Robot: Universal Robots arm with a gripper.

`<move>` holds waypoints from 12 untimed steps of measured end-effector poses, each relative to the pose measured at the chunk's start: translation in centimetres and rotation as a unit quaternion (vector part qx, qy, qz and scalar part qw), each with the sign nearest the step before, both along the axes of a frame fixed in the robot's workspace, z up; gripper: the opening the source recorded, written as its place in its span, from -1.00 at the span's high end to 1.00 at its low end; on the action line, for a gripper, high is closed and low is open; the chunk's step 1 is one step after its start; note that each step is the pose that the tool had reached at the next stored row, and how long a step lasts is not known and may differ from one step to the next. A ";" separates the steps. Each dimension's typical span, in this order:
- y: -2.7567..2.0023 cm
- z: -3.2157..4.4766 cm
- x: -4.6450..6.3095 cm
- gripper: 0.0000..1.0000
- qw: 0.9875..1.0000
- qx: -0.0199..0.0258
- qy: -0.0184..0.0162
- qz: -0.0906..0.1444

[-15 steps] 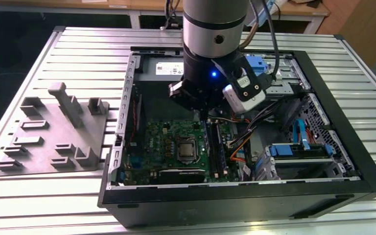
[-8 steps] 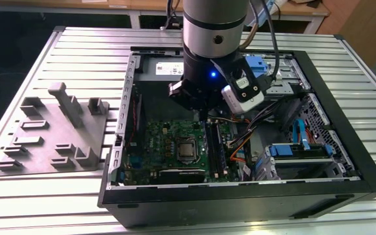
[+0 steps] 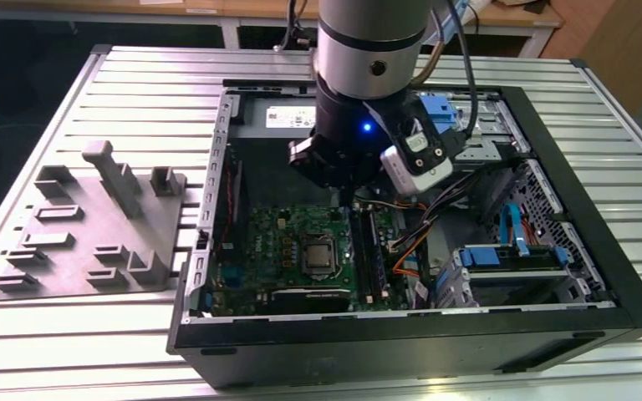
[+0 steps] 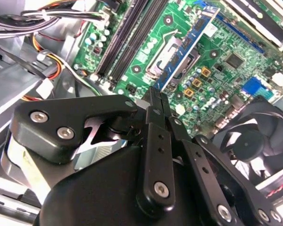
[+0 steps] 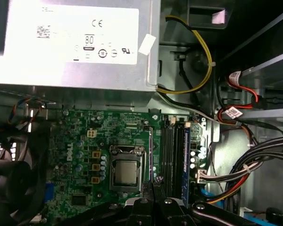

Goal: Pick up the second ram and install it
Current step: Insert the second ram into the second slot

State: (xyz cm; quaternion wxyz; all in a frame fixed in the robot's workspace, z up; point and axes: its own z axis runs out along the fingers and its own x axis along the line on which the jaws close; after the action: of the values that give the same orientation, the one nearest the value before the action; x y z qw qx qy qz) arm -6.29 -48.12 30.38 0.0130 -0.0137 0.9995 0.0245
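In the exterior view the gripper (image 3: 348,203) hangs inside the open computer case (image 3: 588,251) above the green motherboard (image 3: 271,251), with the second ram (image 3: 361,255) held in its fingers. In the second wrist view the gripper's 2 fingers (image 4: 153,101) are pinched on the end of the second ram, a blue stick, and the second ram (image 4: 137,42) sticks out ahead of them, over the processor socket. In the first wrist view the gripper (image 5: 155,187) sits beside the processor socket (image 5: 126,172), with the second ram (image 5: 173,155) held at its fingertips between the socket and a blue ram stick already installed.
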 end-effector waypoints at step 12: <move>0.00 -0.15 1.4 0.77 1.000 0.000 0.000 0.000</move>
State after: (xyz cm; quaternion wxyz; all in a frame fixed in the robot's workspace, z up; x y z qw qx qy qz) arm -4.89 -48.12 30.23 0.0129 -0.0138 0.9995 0.0245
